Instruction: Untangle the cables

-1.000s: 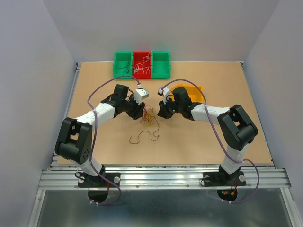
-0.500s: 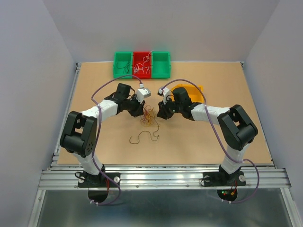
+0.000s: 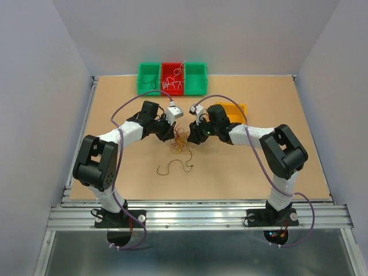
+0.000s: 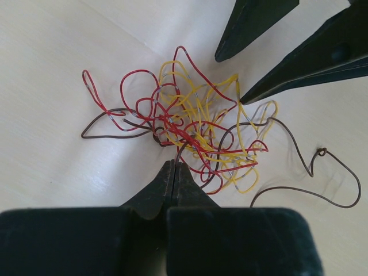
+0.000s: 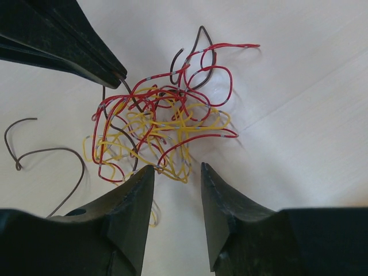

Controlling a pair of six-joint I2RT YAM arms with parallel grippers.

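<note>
The cables (image 3: 180,141) are a small tangle of red, yellow and dark brown wires (image 4: 190,126) lying on the table between both arms. My left gripper (image 4: 173,165) is shut at the tangle's near edge, with a dark brown strand running into its tips. The right wrist view shows the same pinch from the far side, the left gripper (image 5: 119,73) closed on that strand. My right gripper (image 5: 177,167) stands open at the opposite edge of the cables (image 5: 155,126); its left fingertip (image 5: 150,170) touches a yellow loop that sits between the fingertips.
A dark brown wire (image 3: 174,167) runs out of the tangle onto the table toward the arm bases. A row of green, red and green bins (image 3: 172,77) stands at the back, the red one holding more wires. A yellow bin (image 3: 233,109) sits behind the right arm.
My left gripper has closed from open to shut on a strand at the tangle's edge. The right gripper's fingers have spread wider and edged left toward the tangle.
</note>
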